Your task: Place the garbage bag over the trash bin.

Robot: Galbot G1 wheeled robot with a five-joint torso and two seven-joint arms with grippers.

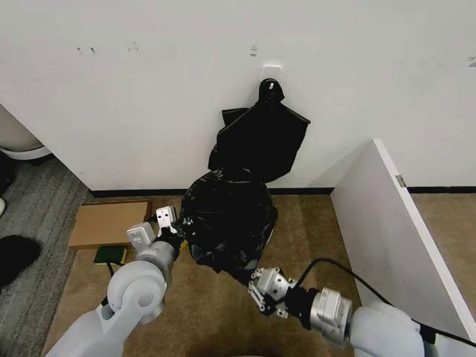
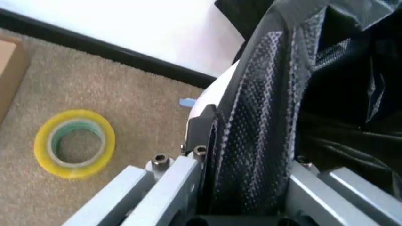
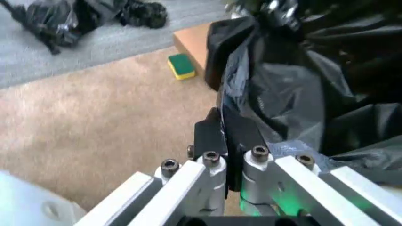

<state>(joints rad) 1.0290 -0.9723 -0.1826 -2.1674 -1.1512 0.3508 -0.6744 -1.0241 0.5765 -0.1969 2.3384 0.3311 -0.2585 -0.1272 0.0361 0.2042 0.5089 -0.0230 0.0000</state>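
The glossy black garbage bag (image 1: pixel 227 223) sits draped over the trash bin, covering it in the head view. A strip of the cream-white trash bin (image 2: pixel 215 92) shows beside the film in the left wrist view. My left gripper (image 1: pixel 171 227) is at the bag's left side, shut on a fold of the garbage bag (image 2: pixel 264 117). My right gripper (image 1: pixel 258 281) is at the bag's lower right edge, shut on the film of the garbage bag (image 3: pixel 283 89).
A bigger black bundle (image 1: pixel 262 132) hangs on the wall behind. On the carpet to the left lie brown cardboard (image 1: pixel 108 223), a green-yellow sponge (image 1: pixel 110 255) and a yellow tape roll (image 2: pixel 75 143). A white partition (image 1: pixel 405 230) stands on the right.
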